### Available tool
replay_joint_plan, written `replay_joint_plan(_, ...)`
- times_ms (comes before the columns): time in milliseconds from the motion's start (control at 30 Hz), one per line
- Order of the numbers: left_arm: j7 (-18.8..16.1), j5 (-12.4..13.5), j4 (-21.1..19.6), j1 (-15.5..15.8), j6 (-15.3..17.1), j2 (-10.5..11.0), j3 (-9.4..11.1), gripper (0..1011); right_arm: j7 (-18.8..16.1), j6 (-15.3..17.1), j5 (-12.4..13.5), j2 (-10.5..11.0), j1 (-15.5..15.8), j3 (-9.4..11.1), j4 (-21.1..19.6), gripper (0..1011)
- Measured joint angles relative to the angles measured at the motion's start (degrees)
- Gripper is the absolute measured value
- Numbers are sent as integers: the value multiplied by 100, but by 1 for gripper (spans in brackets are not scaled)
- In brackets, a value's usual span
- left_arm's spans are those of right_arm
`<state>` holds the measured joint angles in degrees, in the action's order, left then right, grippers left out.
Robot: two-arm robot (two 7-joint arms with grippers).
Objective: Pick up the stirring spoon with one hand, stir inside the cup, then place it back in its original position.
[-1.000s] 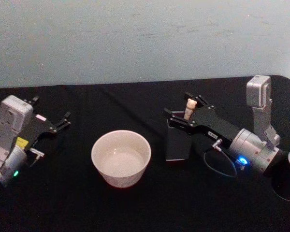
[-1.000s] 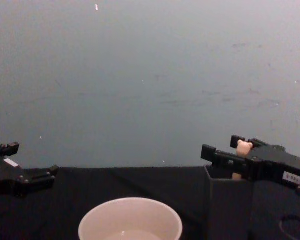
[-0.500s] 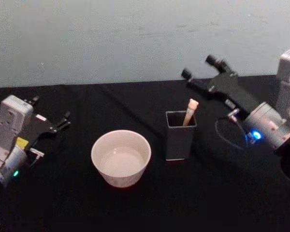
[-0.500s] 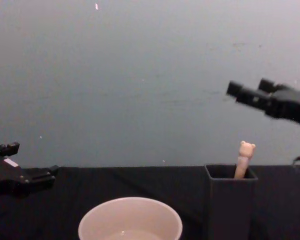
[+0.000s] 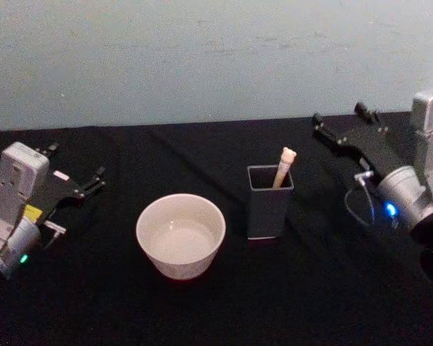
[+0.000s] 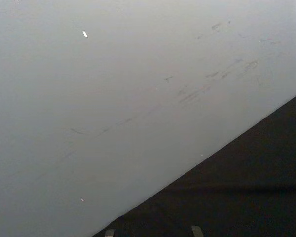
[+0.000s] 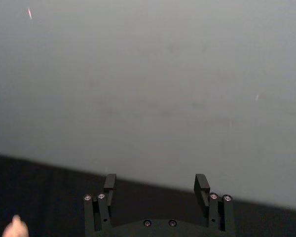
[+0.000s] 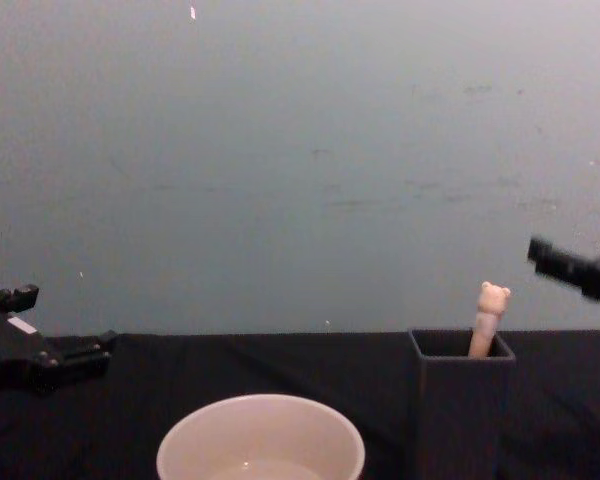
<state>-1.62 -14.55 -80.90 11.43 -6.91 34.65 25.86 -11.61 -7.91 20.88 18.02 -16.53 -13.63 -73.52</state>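
Head view high, angled down over the table [image 5: 202, 310], chest view low and level, both sharing the cup [image 5: 180, 235] and holder [image 5: 269, 201], wrist views facing the wall [image 7: 148, 74].

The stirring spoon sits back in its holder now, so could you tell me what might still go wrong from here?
1. The stirring spoon leans on one wall of the tall, narrow dark grey holder; a knock could tip both.
2. The open right gripper hangs just to the holder's right; a sweep leftwards might clip the bear head.
3. The cup stands close by, so a falling holder could strike it.

Spoon [image 5: 283, 166] in holder [image 5: 268, 210], right of cup [image 5: 180, 235].
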Motion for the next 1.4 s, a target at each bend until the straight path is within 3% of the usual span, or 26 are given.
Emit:
replay_joint_plan(467,0,0,0,0,0,0,0,1001,-109,307,-332,-162,-67,-108,529,1000)
replay_joint_plan(1400,0,0,0,0,0,0,0,1001,-79,297,-329,-150,-58,-101,505,1002)
